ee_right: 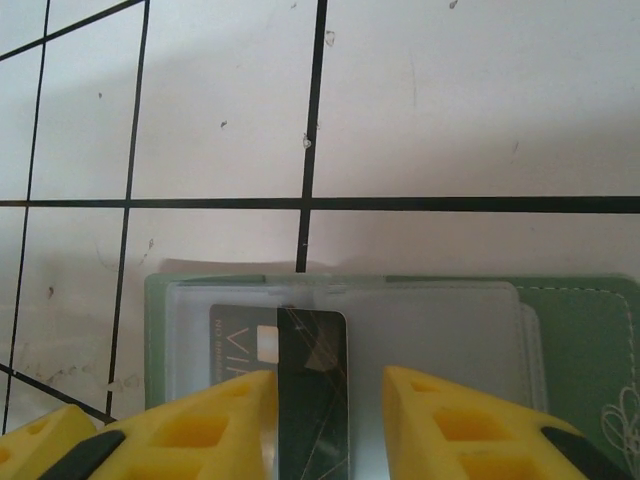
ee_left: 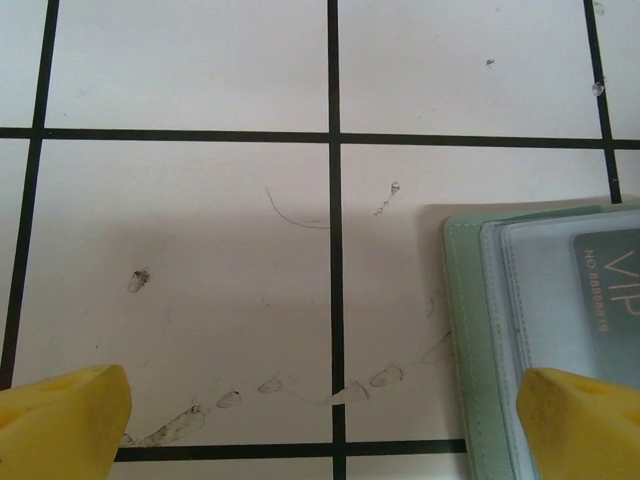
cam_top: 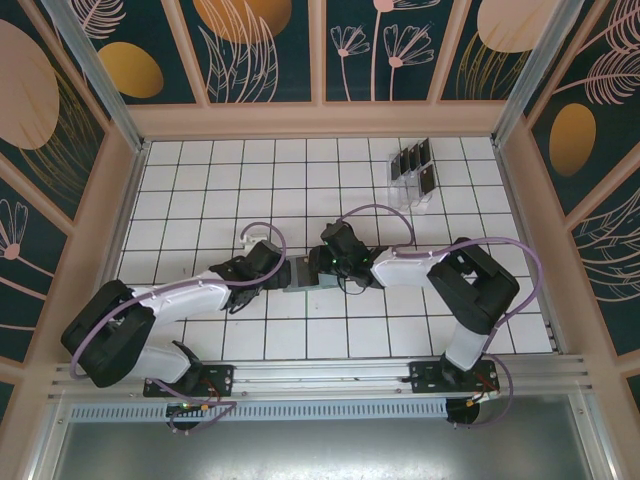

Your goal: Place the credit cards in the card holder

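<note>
The sage-green card holder [ee_right: 580, 320] lies open on the tiled table, its clear sleeves facing up; it also shows between the two grippers [cam_top: 302, 276]. A black VIP card [ee_right: 235, 335] sits half inside the left sleeve. The card's uncovered half lies between the fingers of my right gripper [ee_right: 328, 378]. It touches the left finger, and a gap separates it from the right finger. My left gripper [ee_left: 325, 430] stands wide open at the card holder's [ee_left: 470, 330] left edge, its right finger [ee_left: 580, 420] over that edge. More dark credit cards [cam_top: 413, 168] stand at the back right.
A clear plastic slotted rack [cam_top: 408, 185] holds the standing cards near the back right of the table. Raised walls border the tiled table [cam_top: 200, 190] on the left, back and right. Both arms meet over the table's middle.
</note>
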